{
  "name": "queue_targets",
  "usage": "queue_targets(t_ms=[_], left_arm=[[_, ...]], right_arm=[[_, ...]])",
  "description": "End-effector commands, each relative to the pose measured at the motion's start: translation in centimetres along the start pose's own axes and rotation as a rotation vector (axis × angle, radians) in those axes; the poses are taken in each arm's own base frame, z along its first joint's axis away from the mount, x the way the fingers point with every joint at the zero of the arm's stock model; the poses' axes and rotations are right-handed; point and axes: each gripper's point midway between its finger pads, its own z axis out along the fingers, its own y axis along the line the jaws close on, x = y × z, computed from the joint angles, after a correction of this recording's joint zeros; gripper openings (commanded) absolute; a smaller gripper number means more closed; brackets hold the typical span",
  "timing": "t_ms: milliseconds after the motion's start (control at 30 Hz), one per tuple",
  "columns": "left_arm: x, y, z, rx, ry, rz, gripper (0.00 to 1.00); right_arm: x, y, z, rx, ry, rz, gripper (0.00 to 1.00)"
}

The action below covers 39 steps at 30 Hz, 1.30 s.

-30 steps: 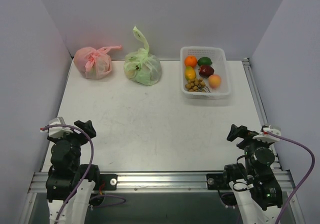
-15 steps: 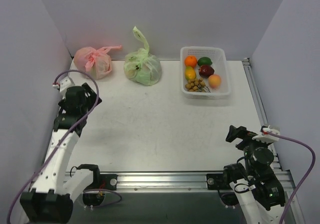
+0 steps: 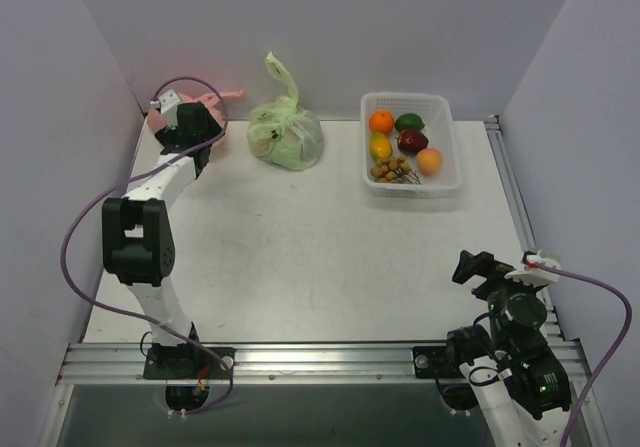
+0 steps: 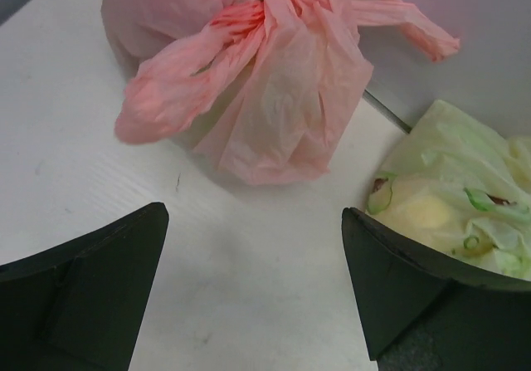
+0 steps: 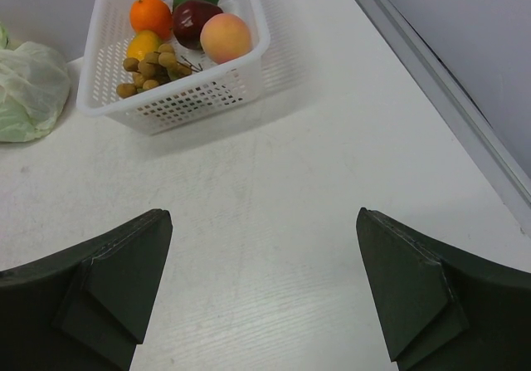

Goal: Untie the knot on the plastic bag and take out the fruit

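Since half a second ago the left arm [image 3: 135, 237] has swung from the left side of the surface [image 3: 320, 257] up to its far-left corner, while the right arm [image 3: 520, 317] has stayed folded by its base. From above, the left wrist covers most of the plastic bag [image 4: 274, 114], leaving only a strip of pink and one handle tail in sight. The left wrist camera fills that gap. It shows the bag sitting on the surface close ahead of the left end effector [image 4: 253, 222], whose two dark fingers stand wide apart with only bare surface between them, touching nothing. The knot [image 4: 249, 14] is bunched on top of the bag, with one loose tail drooping left and another reaching right. The bag's contents do not show through the plastic. A green bag [image 4: 448, 205] lies just beside the pink one, with pale yellow shapes visible inside it. The right end effector [image 5: 261, 222] is also spread wide over bare surface. Its camera alone gives a close look at the white basket [image 5: 191, 105], which holds an orange [image 5: 150, 14], a peach-coloured fruit [image 5: 225, 37] and a cluster of small brown pieces [image 5: 149, 68].
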Motion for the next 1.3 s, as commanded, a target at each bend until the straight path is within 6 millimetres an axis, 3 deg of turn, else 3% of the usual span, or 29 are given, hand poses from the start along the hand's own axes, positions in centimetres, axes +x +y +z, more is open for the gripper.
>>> queue_targets(t_ms=[0, 33, 100, 133, 167, 233, 367, 467, 500, 600, 633, 667, 700, 733, 800, 867, 933, 967, 1000, 1067, 1100, 1133, 1200, 1267], left_arm=[[-2.8, -1.3, 4.5, -0.030, -0.148, 0.034, 0.97], [-3.9, -2.1, 5.0, -0.032, -0.167, 0.034, 0.97], [-3.2, -1.3, 6.5, -0.097, -0.170, 0.052, 0.97], [-1.8, -0.6, 7.9, -0.130, -0.155, 0.074, 0.97], [-2.1, -0.6, 8.3, -0.145, -0.169, 0.097, 0.97], [-0.8, 0.3, 9.6, -0.185, -0.164, 0.137, 0.97], [0.3, 0.6, 10.7, -0.194, -0.150, 0.185, 0.86], [1.0, 0.6, 11.0, -0.168, -0.130, 0.221, 0.61], [1.5, 0.9, 10.8, -0.165, -0.119, 0.237, 0.40], [1.0, 0.7, 10.1, -0.126, -0.125, 0.247, 0.10], [1.9, 1.1, 9.8, -0.124, -0.108, 0.264, 0.00], [2.0, 1.3, 9.5, -0.121, -0.101, 0.274, 0.00], [1.2, 1.2, 8.6, -0.115, -0.110, 0.268, 0.00], [2.3, 2.1, 8.1, -0.128, -0.080, 0.283, 0.00], [2.2, 2.7, 6.3, -0.140, -0.049, 0.274, 0.00], [3.6, 4.0, 4.7, -0.168, 0.018, 0.243, 0.00], [4.3, 4.3, 2.1, -0.161, 0.090, 0.222, 0.00], [6.3, 5.3, 1.1, -0.173, 0.139, 0.212, 0.00], [5.5, 5.0, -0.7, -0.152, 0.134, 0.193, 0.00], [7.9, 4.6, -3.5, -0.114, 0.189, 0.208, 0.00], [9.0, 5.6, -5.6, -0.110, 0.214, 0.221, 0.00], [10.5, 4.6, -7.5, -0.072, 0.232, 0.242, 0.00], [12.4, 5.3, -10.9, -0.039, 0.271, 0.248, 0.00], [14.6, 4.4, -14.0, 0.026, 0.313, 0.238, 0.00]], right_arm=[[-0.3, -0.1, -0.2, 0.001, -0.016, 0.015, 1.00], [0.0, 0.0, 0.1, 0.004, 0.006, 0.002, 1.00], [0.3, 0.3, 0.3, -0.003, 0.030, -0.006, 1.00], [0.3, 0.3, 0.3, -0.003, 0.034, -0.008, 1.00], [0.6, 0.5, 0.5, -0.009, 0.049, -0.014, 1.00], [0.8, 0.6, 0.6, -0.008, 0.068, -0.022, 1.00], [1.1, 1.0, 0.8, -0.019, 0.091, -0.033, 1.00], [1.2, 1.1, 0.9, -0.024, 0.100, -0.037, 1.00], [1.2, 1.2, 0.9, -0.027, 0.100, -0.036, 1.00], [1.3, 1.2, 0.9, -0.032, 0.103, -0.040, 1.00], [1.2, 1.3, 0.8, -0.036, 0.100, -0.038, 1.00], [1.2, 1.3, 0.8, -0.039, 0.101, -0.037, 1.00], [1.3, 1.3, 0.8, -0.037, 0.102, -0.039, 1.00], [1.2, 1.3, 0.8, -0.040, 0.102, -0.039, 1.00], [1.3, 1.5, 0.8, -0.050, 0.108, -0.043, 1.00], [1.4, 1.8, 0.8, -0.064, 0.114, -0.044, 1.00], [1.6, 1.9, 0.8, -0.070, 0.123, -0.046, 1.00], [1.6, 2.0, 0.8, -0.073, 0.125, -0.048, 1.00], [1.5, 2.1, 0.8, -0.078, 0.124, -0.047, 1.00], [1.7, 2.2, 0.9, -0.080, 0.133, -0.052, 1.00], [1.6, 2.4, 0.8, -0.090, 0.136, -0.051, 1.00], [1.7, 2.5, 0.9, -0.093, 0.144, -0.054, 1.00], [1.7, 2.6, 0.6, -0.100, 0.164, -0.053, 1.00], [1.1, 3.3, -0.3, -0.138, 0.194, -0.062, 1.00]])
